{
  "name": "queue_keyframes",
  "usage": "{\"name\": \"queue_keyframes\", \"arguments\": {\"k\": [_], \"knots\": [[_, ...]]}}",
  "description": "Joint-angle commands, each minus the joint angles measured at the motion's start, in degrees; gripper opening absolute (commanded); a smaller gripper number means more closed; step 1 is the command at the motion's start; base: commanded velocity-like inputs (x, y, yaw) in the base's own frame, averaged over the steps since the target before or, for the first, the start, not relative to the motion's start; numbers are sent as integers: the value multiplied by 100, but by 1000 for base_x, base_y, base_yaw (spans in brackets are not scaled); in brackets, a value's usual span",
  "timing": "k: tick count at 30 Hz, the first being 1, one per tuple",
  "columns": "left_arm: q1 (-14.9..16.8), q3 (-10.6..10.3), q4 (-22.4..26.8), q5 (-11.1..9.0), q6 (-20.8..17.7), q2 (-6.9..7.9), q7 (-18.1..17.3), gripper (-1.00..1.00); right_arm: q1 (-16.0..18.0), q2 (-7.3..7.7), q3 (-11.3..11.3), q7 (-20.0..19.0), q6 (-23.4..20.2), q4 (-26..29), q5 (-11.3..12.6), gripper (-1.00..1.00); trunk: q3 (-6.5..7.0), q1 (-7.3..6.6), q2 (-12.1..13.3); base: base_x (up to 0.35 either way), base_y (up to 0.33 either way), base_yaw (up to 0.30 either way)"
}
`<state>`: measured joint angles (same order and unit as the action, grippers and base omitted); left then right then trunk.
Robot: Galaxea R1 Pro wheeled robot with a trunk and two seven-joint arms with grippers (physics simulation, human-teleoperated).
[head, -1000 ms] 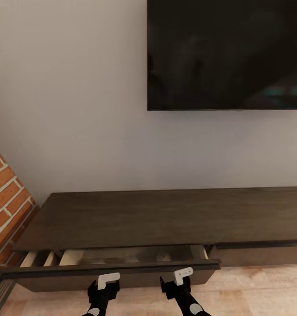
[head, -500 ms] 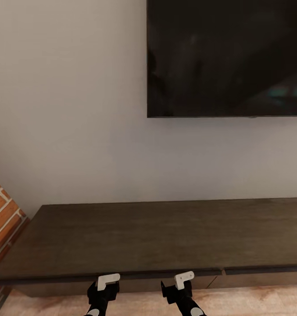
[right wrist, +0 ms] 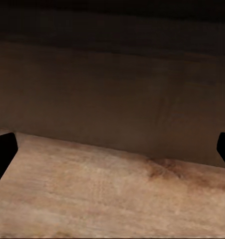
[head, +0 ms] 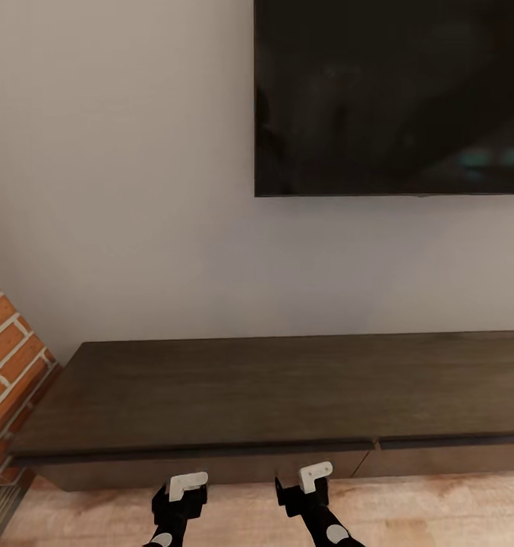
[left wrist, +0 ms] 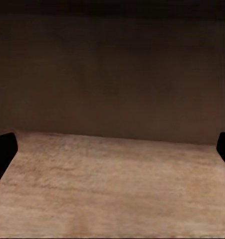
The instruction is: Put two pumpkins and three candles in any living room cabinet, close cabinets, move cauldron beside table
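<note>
No writing, label, brand or number can be read anywhere here. The large black wall-mounted screen (head: 393, 95) is dark and carries no legible logo, and the long low dark-brown wood cabinet (head: 272, 391) has plain, unmarked fronts. The red brick wall section (head: 10, 372) and pale wooden floor (left wrist: 112, 184) bear no signs either.

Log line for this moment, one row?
cabinet: drawers shut | left end effector: open, empty | right end effector: open, empty | both facing cabinet front

Dark-brown wood-grain cabinet (head: 272, 387) at centre, black television (head: 393, 95) at one o'clock on a pale grey wall (head: 120, 175), red brick with white mortar (head: 10, 365) at eight o'clock, light tan wood floor (head: 439, 509) below.
</note>
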<state>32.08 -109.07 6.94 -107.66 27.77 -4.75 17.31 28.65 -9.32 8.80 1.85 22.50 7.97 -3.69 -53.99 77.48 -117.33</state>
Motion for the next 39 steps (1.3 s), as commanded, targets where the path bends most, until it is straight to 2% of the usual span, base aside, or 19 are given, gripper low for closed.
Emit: {"name": "queue_keyframes", "arguments": {"k": [1,20,26,39], "knots": [[0,0,0,0,0,0,0,100,0,0,-1,0,2,-3,0,100,0,0,0,-333,0,0],[-8,0,9,8,0,0,0,100,-8,35,-6,0,9,-13,7,100,0,0,0,-334,0,0],[-9,0,15,7,0,0,0,100,-14,35,-93,0,6,-26,7,100,0,0,0,-312,0,0],[-85,-17,151,-12,-30,68,0,100,-35,65,-94,0,8,-361,14,100,0,0,0,-9,0,0]]}}
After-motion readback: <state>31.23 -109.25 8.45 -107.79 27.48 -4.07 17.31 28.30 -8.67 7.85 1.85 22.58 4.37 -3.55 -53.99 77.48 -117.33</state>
